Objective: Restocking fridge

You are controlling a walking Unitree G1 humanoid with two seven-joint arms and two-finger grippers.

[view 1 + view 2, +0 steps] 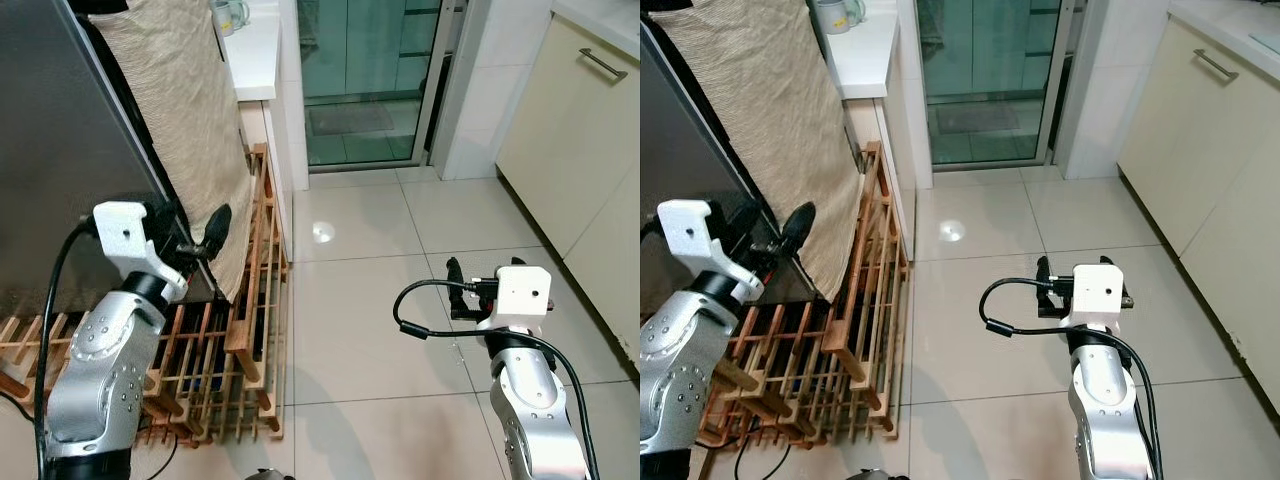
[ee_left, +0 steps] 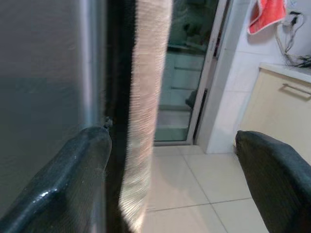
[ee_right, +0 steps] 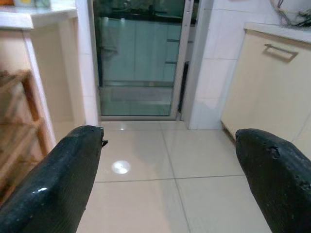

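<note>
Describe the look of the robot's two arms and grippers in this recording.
Both arms are silver metal with rounded, bolted joint housings. Each wrist carries a white boxy camera block fed by a looping black cable. The left gripper and right gripper each have two long black fingers, glossy and slightly pitted up close.

On my left stands the tall grey steel fridge (image 1: 60,130), with a beige woven cloth (image 1: 175,120) hanging down its right side. A slatted wooden rack (image 1: 235,330) sits on the floor just right of that. Behind it is a white counter (image 1: 255,50), then a glass sliding door (image 1: 365,70) ahead. Cream cabinets with a metal handle (image 1: 580,120) line my right.
</note>
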